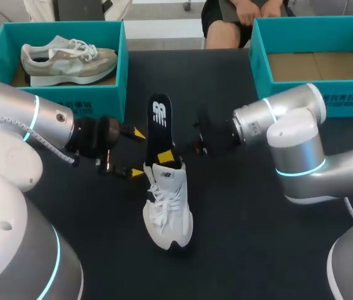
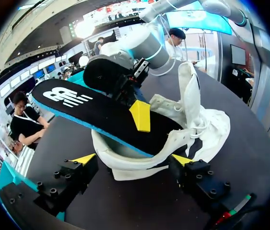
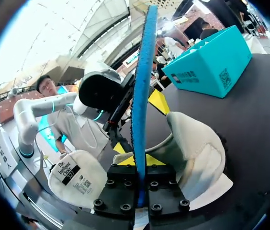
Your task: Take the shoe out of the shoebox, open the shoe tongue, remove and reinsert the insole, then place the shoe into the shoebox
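Black table [image 1: 258, 237] carries the white sneaker [image 1: 167, 209] near its middle, tongue raised, with the blue-backed black insole [image 1: 159, 122] slanting out of its heel opening. Right end effector [image 1: 199, 142] is clamped on the insole's edge. Left end effector [image 2: 132, 159] gapes wide, its yellow tips flanking the sneaker's heel.
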You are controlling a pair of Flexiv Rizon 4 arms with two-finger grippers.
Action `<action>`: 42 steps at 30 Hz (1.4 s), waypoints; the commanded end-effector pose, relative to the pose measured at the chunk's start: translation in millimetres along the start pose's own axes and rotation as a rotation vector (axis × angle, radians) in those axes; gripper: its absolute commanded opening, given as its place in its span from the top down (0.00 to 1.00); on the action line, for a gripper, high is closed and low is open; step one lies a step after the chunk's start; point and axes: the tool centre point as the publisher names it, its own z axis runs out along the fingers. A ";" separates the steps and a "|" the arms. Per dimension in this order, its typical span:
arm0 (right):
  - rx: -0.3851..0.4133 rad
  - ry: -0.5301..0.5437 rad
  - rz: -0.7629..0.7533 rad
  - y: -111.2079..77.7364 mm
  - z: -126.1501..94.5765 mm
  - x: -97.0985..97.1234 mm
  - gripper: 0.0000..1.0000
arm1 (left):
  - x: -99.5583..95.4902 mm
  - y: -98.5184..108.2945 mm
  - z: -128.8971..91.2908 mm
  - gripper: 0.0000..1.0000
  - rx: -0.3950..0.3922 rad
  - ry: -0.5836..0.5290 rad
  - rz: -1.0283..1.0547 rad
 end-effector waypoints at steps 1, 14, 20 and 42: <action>-0.010 -0.009 0.015 -14.8 6.3 3.8 1.00 | 0.7 -0.6 -0.1 0.00 -0.003 0.000 0.000; 0.004 -0.044 -0.085 18.0 -7.3 3.2 0.75 | 0.7 -0.6 -0.1 0.00 -0.003 0.000 0.000; 0.019 -0.037 -0.105 29.5 -8.6 -4.3 0.76 | 0.7 -0.6 -0.1 0.00 -0.003 0.000 0.000; 0.037 0.010 0.060 -23.7 1.8 0.5 1.00 | 0.7 -0.6 -0.1 0.00 -0.003 0.000 0.000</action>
